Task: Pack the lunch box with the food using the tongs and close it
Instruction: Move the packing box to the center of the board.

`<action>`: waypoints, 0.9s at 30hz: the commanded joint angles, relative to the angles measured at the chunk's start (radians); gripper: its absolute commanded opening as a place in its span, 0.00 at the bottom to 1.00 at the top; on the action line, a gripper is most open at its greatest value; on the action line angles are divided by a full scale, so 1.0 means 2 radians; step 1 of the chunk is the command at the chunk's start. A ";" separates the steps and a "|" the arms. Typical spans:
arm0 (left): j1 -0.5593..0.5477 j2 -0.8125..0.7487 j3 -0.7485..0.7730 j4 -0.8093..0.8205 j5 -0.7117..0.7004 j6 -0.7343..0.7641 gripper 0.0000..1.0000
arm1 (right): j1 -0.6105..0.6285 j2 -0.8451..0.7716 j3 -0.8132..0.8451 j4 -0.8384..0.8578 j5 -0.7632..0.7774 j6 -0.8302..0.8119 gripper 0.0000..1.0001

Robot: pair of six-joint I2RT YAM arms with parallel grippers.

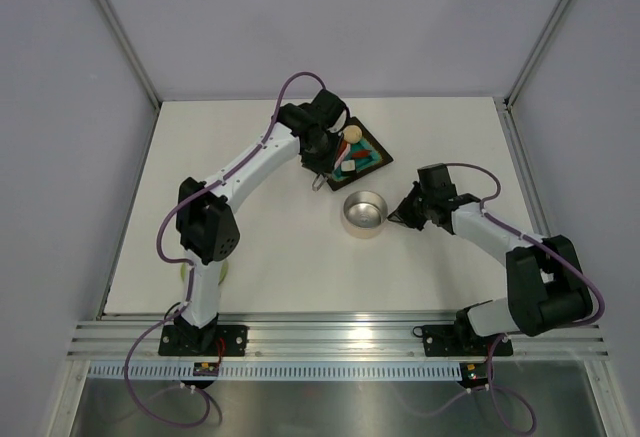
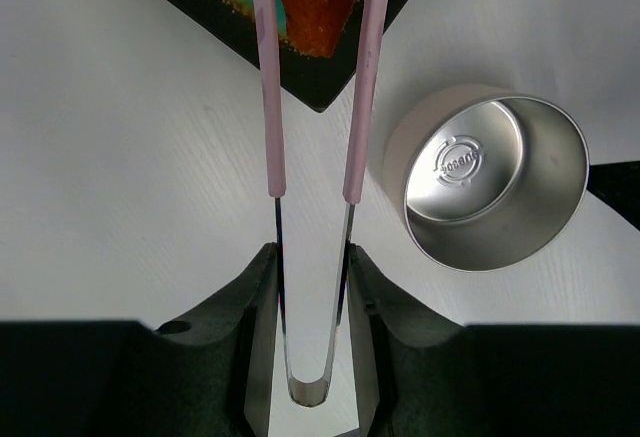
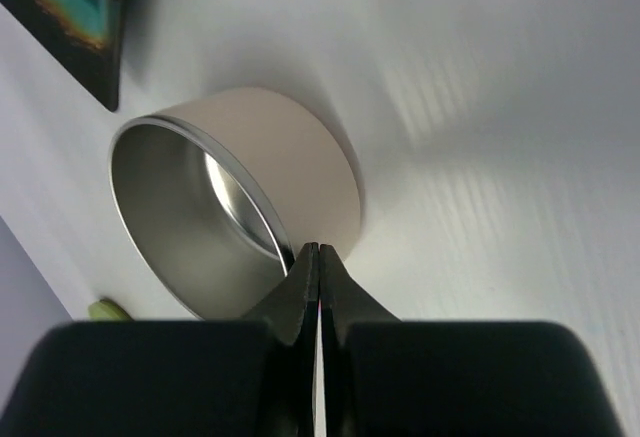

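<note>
A: Left end effector (image 2: 312,282), state?
B: Clamped on the steel bend of the tongs (image 2: 358,87). Their pink arms flank a red-orange piece (image 2: 315,2) over the teal tray (image 2: 316,85).
A: Right end effector (image 3: 318,257)?
B: Jaws fully closed, tips at the rim of the lunch box (image 3: 300,157).
A: Lunch box position? Any writing?
B: Upright and lidless on the bench (image 1: 250,257), just beside the tray's corner. There is a round embossed logo on its base, but the lettering is not legible
</note>
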 commanded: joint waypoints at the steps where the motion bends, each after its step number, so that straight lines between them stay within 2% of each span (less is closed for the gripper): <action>1: -0.001 -0.036 -0.002 0.000 0.011 0.013 0.00 | 0.003 0.035 0.049 0.036 -0.007 -0.016 0.00; 8: -0.003 -0.058 -0.030 -0.001 0.017 0.020 0.00 | 0.004 0.050 0.078 0.017 0.001 -0.036 0.00; 12: -0.003 -0.065 -0.033 0.000 0.016 0.020 0.00 | 0.004 0.006 0.031 0.015 0.017 -0.025 0.01; 19: -0.002 -0.063 -0.024 0.000 0.016 0.023 0.00 | 0.019 -0.075 -0.053 0.024 -0.004 0.016 0.02; 24: -0.002 -0.056 -0.010 -0.002 0.021 0.020 0.00 | 0.082 -0.053 -0.072 0.068 -0.016 0.043 0.02; 27: -0.004 -0.053 -0.003 -0.003 0.028 0.018 0.00 | 0.103 0.011 -0.053 0.102 -0.044 0.050 0.02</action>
